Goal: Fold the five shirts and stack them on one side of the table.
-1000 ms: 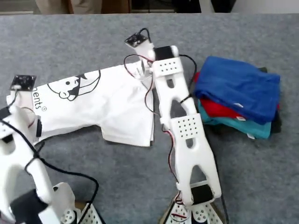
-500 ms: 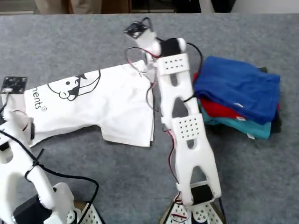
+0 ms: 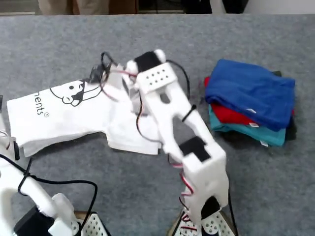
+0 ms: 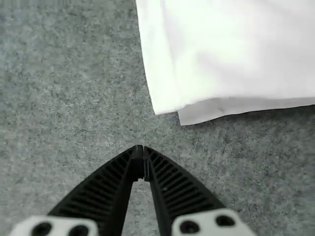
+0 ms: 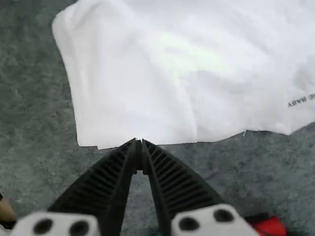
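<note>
A white shirt [image 3: 83,110] with a panda print lies flat on the grey table, left of centre. My right arm [image 3: 162,98] stretches over its right part. My right gripper [image 5: 139,142] is shut, and its tips sit at one edge of the shirt [image 5: 172,73]; no cloth shows between the fingers. My left arm [image 3: 15,162] stands at the table's left edge. My left gripper [image 4: 143,150] is shut over bare table, a short way off a doubled corner of the shirt [image 4: 221,49]. A stack of folded shirts [image 3: 248,88], blue on top, lies at the right.
Red [image 3: 229,115], teal [image 3: 246,130] and dark layers show under the blue one in the stack. A red bit of it [image 5: 263,227] shows behind my right gripper. Grey table [image 3: 275,187] lies open at the front right and along the far edge.
My right arm has swung left, from the shirt's far right corner to over its right part. My left arm has drawn back off the shirt's left end toward the table's edge.
</note>
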`<action>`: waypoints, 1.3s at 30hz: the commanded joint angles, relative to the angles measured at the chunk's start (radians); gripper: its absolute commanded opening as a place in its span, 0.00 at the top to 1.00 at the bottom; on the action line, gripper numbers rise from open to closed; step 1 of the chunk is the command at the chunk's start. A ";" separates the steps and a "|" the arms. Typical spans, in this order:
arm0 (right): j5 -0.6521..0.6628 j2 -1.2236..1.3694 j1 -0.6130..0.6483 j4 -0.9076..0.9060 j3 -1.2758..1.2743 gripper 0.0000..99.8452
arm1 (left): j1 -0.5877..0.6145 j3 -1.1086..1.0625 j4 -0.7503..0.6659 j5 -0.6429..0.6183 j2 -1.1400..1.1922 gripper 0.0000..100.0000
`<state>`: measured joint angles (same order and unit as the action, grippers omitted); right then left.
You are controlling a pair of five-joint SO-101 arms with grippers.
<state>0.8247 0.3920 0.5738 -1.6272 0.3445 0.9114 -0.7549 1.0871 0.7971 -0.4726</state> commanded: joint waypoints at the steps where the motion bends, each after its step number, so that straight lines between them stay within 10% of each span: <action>1: 0.048 -0.174 0.048 0.166 -0.305 1.00 | 0.000 0.003 -0.011 -0.029 -0.033 0.98; 9: 0.057 -0.348 0.116 0.529 -0.789 0.75 | 0.002 -0.021 -0.011 -0.026 -0.033 0.98; 22: 0.015 -0.125 0.119 0.585 -0.700 0.75 | 0.003 -0.021 -0.011 -0.028 -0.033 0.98; 32: 0.011 -0.101 0.105 0.571 -0.667 1.00 | 0.009 -0.014 -0.005 -0.028 -0.033 0.98; 39: -0.075 -0.038 -0.028 0.520 -0.460 1.00 | 0.002 -0.020 -0.006 -0.028 -0.033 0.98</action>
<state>0.7725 0.3322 0.6137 -1.0595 -0.2478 0.9114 -0.7841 1.0871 0.7787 -0.4757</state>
